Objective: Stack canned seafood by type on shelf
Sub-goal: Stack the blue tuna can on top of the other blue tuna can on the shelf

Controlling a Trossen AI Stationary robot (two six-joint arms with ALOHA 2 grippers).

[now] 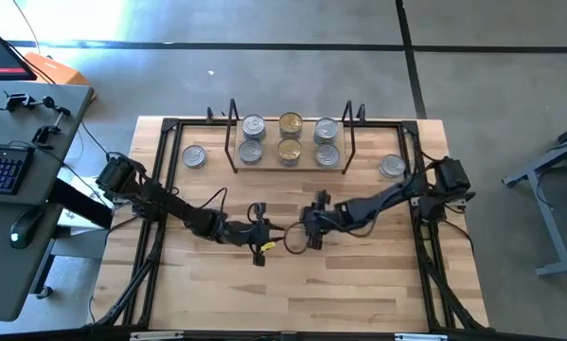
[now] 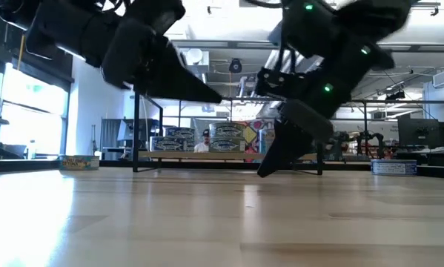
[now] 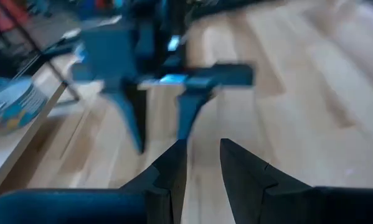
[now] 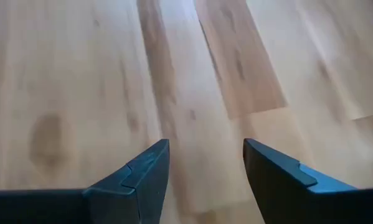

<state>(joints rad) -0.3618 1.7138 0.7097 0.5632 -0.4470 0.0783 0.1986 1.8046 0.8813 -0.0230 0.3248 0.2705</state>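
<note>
The shelf [image 1: 290,163] stands at the table's far middle. On it the canned seafood is lined up in three pairs: silver-lidded tins [image 1: 253,126] on the left, gold-lidded tins [image 1: 291,124] in the middle, silver-lidded tins [image 1: 327,129] on the right. One loose tin [image 1: 195,156] rests flat on the table left of the shelf, another [image 1: 392,167] right of it. My left gripper [image 1: 262,233] and right gripper [image 1: 307,233] face each other over the table's middle. Both are open, with nothing between the fingers [image 3: 203,149] [image 4: 205,155]. The right one tilts down close to the wood [image 2: 270,167].
Black frame rails [image 1: 165,152] run along the table's left and right sides. The shelf's black wire ends [image 1: 232,133] rise beside the tins. Bare wood [image 1: 292,294] lies between the grippers and the near edge. A desk with a keyboard [image 1: 4,166] stands off to the left.
</note>
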